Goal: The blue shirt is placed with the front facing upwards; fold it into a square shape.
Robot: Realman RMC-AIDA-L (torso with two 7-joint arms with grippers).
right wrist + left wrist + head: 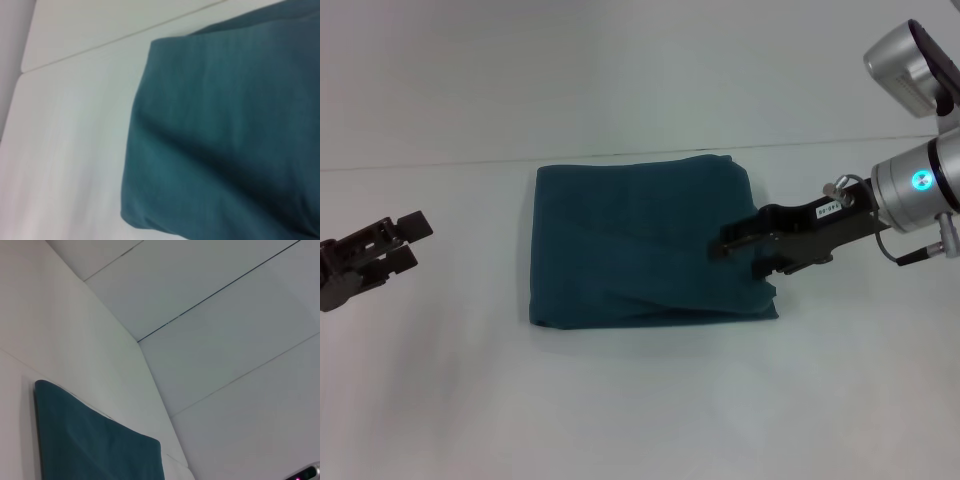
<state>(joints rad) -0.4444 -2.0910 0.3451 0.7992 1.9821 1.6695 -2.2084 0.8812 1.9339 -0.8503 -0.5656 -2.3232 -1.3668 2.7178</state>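
Note:
The blue shirt point(640, 240) lies on the white table point(620, 410) as a flat, roughly square folded bundle, with no print or collar showing. My right gripper point(740, 256) hovers over the shirt's right edge, its dark fingers apart and nothing visibly between them. The right wrist view looks closely down on the folded cloth point(225, 140) and one of its rounded corners. My left gripper point(408, 243) is at the far left, well away from the shirt, with its fingers apart and empty. A corner of the shirt point(90, 450) shows in the left wrist view.
A seam in the tabletop runs just behind the shirt, with more white table beyond it. Bare tabletop surrounds the shirt to the left and front.

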